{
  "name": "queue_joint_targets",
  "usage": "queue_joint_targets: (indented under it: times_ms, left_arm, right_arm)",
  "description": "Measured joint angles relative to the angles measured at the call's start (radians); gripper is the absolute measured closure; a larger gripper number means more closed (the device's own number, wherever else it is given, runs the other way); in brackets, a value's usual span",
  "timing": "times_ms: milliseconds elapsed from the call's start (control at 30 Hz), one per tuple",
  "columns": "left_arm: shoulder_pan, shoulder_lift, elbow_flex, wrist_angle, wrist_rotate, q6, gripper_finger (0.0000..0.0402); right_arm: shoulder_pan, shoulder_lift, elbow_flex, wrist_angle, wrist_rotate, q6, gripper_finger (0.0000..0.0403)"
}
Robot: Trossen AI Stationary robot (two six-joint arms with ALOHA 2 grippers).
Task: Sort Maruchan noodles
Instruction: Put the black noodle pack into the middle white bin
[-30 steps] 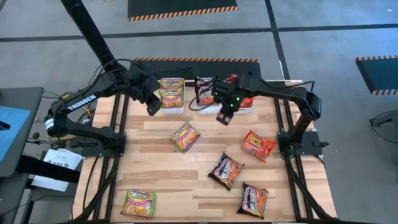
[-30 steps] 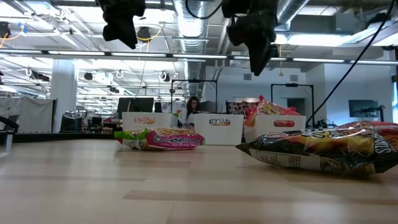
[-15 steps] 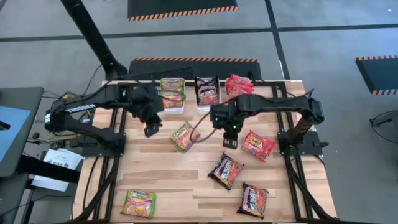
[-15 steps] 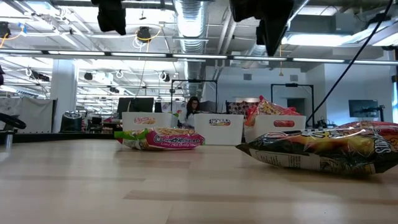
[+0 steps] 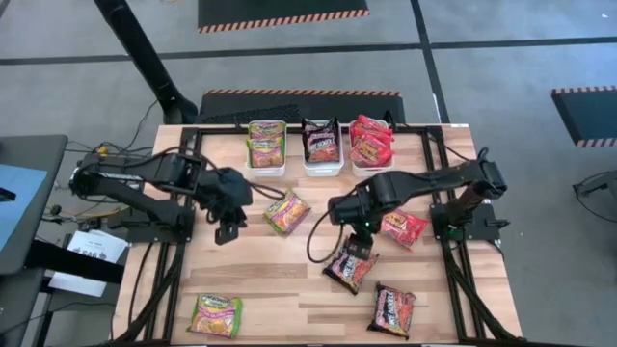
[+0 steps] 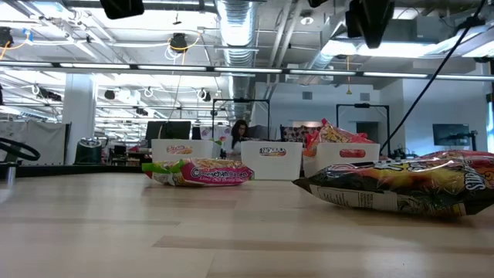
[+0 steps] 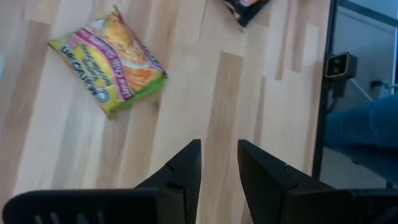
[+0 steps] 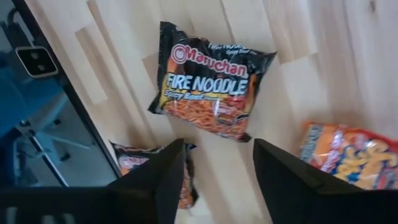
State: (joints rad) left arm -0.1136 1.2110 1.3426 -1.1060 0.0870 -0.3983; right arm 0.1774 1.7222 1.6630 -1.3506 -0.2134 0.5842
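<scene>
Five Maruchan packets lie flat on the wooden table: a green-yellow one (image 5: 287,212) (image 7: 109,62) in the middle, a second green-yellow one (image 5: 215,315) near the near left corner, a red-orange one (image 5: 403,228), and two dark ones (image 5: 352,265) (image 5: 392,308). More packets fill three white bins (image 5: 322,166) at the far edge. My left gripper (image 5: 225,234) (image 7: 219,168) hovers open over bare wood, left of the middle green-yellow packet. My right gripper (image 5: 358,249) (image 8: 217,180) hovers open over the dark Fire Noodle packet (image 8: 214,81).
The bins hold green-yellow (image 5: 267,143), dark (image 5: 321,140) and red-orange (image 5: 371,140) packets, one kind each. The low view shows a dark packet (image 6: 394,185) close by and the bins (image 6: 272,158) behind. Bare wood lies along the table's left side and near middle. A person sits far off in the room.
Both arms have swung away from the bins toward the near edge. My left gripper went from the green-yellow bin to the table's left middle. My right gripper went from the dark and red-orange bins to above the dark packet. The packets on the table have kept still.
</scene>
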Motion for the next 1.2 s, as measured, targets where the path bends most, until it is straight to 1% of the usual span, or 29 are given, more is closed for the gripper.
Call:
queue_joint_targets:
  times_ms: [100,200,500,600,700,833,1067,1200]
  left_arm:
    - [-0.038,0.000,0.000,0.014,-0.022,-0.037,0.0311]
    - [-0.067,0.000,0.000,0.041,-0.027,-0.069,0.0311]
    - [-0.124,0.000,0.000,0.101,-0.028,-0.133,0.0311]
    - [-0.136,0.000,0.000,0.114,-0.046,-0.146,0.0311]
    - [-0.145,0.000,0.000,0.121,-0.070,-0.146,0.0311]
    - [-0.153,0.000,0.000,0.122,-0.098,-0.146,0.0311]
    - [-0.155,0.000,0.000,0.124,-0.120,-0.149,0.0311]
    - [-0.155,0.000,0.000,0.128,-0.132,-0.149,0.0311]
  right_arm:
    - [0.035,0.000,0.000,0.012,0.007,0.077,0.0164]
    - [0.072,0.000,0.000,0.042,0.034,0.143,0.0155]
    - [0.145,0.001,0.000,0.076,0.177,0.354,0.0153]
    - [0.158,0.001,0.000,0.076,0.216,0.430,0.0153]
    - [0.165,0.001,-0.016,0.092,0.219,0.467,0.0153]
    - [0.169,0.002,-0.089,0.135,0.217,0.524,0.0153]
    - [0.170,0.002,-0.170,0.178,0.219,0.560,0.0154]
    - [0.170,0.001,-0.237,0.267,0.220,0.560,0.0154]
